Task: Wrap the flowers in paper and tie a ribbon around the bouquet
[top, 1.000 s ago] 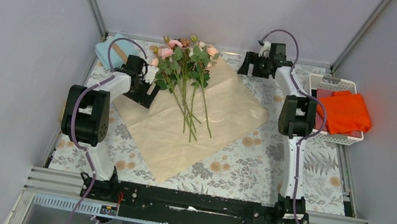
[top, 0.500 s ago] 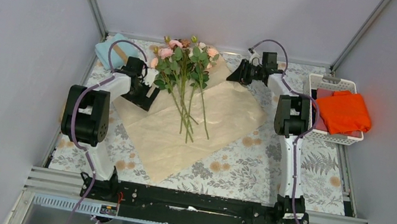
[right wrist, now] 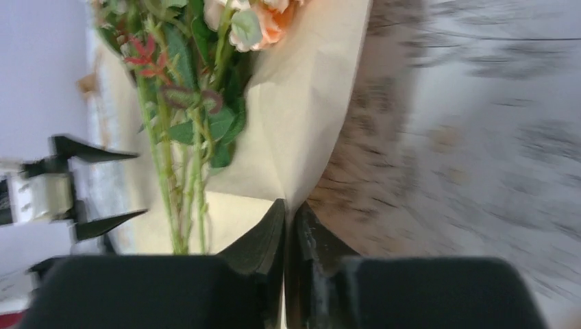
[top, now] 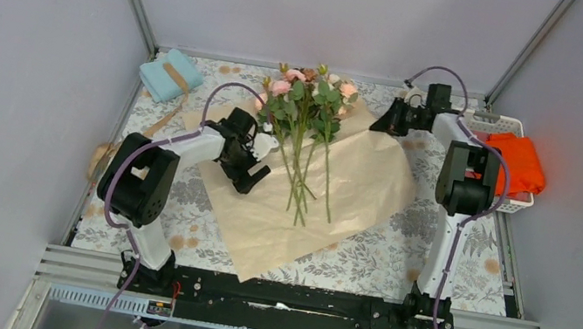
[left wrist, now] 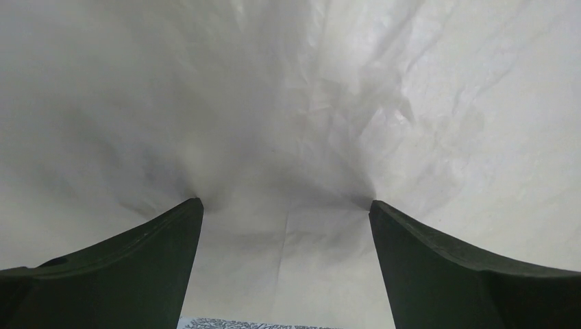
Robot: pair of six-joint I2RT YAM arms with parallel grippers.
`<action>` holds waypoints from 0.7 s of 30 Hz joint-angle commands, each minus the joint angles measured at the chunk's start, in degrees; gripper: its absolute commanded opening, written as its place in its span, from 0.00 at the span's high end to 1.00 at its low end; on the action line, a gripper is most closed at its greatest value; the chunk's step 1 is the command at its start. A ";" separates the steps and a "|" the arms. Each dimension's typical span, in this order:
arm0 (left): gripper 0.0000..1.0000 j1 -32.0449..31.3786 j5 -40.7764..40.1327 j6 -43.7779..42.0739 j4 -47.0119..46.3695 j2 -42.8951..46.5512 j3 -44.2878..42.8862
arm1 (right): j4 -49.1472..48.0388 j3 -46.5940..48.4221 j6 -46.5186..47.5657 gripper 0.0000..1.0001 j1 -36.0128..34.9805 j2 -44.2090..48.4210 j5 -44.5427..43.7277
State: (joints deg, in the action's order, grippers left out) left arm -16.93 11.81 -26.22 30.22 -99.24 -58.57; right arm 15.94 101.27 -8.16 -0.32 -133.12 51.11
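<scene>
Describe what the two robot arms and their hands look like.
Both the left arm and right arm have slim white links, chunky black joint housings and a looping mauve cable. The left hand and right hand each carry two black, wedge-shaped fingers tapering to points.

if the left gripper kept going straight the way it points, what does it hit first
The paper: it fills the wrist view ahead of the open left gripper, whose tips seem to be touching it, though depth is unclear.
</scene>
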 commanded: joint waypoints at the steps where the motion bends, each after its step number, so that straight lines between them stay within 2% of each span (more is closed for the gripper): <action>1: 0.02 -3.74 4.27 -2.97 3.55 -0.57 0.11 | 9.38 2.93 6.23 0.68 4.00 3.41 -15.29; 4: 0.02 -5.04 7.42 -3.36 5.26 -0.71 -2.68 | 13.67 4.69 4.23 0.51 3.54 5.14 -29.59; 7: 0.02 -4.97 8.01 -3.53 6.87 0.68 -5.10 | 9.96 -1.29 2.58 0.39 -0.14 12.01 -47.52; 9: 0.02 -4.93 7.66 -4.82 8.59 2.61 -5.45 | 7.11 -7.51 3.33 0.37 -4.89 17.67 -59.22; 11: 0.02 -4.87 7.24 -6.86 10.47 5.64 -4.86 | 4.31 -12.87 4.40 0.38 -10.03 22.44 -66.68; 12: 0.01 -4.76 6.99 -8.04 11.34 7.31 -4.47 | 3.09 -15.54 4.56 0.40 -12.69 24.22 -67.89; 14: 0.01 -4.95 6.82 -9.84 13.85 10.50 -3.76 | 1.54 -19.40 4.25 0.47 -16.83 26.43 -62.48; 16: 0.01 -6.43 7.44 -12.36 19.90 11.99 -4.45 | 1.41 -21.34 2.25 0.66 -19.61 26.19 -55.70; 19: 0.01 -10.36 7.68 -14.18 24.56 13.47 -3.24 | 2.49 -21.85 0.68 0.82 -22.58 23.00 -55.58; 21: 0.01 -12.83 7.89 -15.85 24.47 15.08 -0.61 | 2.46 -21.64 0.03 0.88 -23.97 20.52 -56.13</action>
State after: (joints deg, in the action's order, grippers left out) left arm -25.52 18.17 -36.91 47.77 -86.06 -62.19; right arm 18.44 80.84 -5.89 -24.27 -108.53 -3.51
